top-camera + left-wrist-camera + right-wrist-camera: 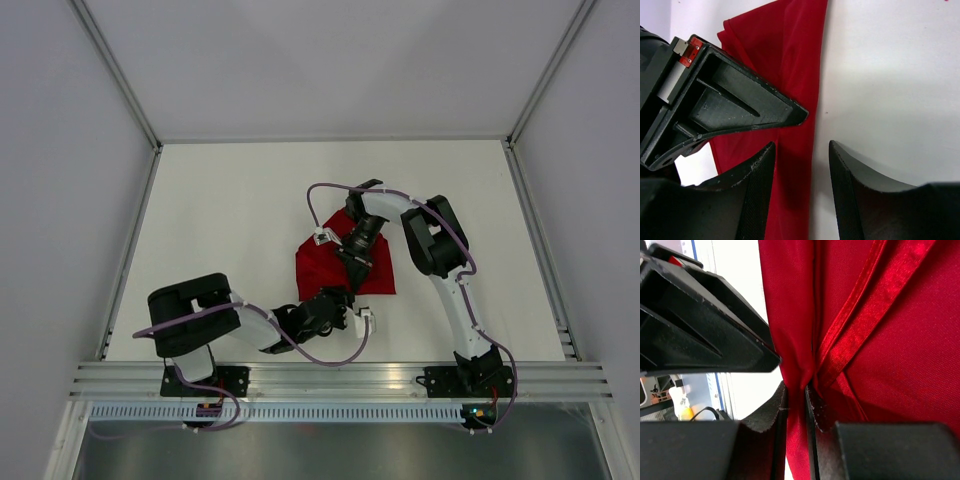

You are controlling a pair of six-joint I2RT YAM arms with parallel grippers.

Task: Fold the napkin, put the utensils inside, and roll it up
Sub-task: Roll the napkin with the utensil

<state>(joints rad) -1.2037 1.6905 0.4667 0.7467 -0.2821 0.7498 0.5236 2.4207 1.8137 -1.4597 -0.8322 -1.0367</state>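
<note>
Napkin (322, 268) is lying creased near the middle of the table (220, 210). The right gripper (796, 387) is pinching a gathered fold of the cloth, its fingers nearly closed on it. The left gripper (802, 145) is standing open just beside it, straddling the napkin's edge with one finger over red cloth and the other over bare table, holding nothing.

White table (230, 210), pale grey walls (60, 150), aluminium frame rails (340, 378), even light
</note>
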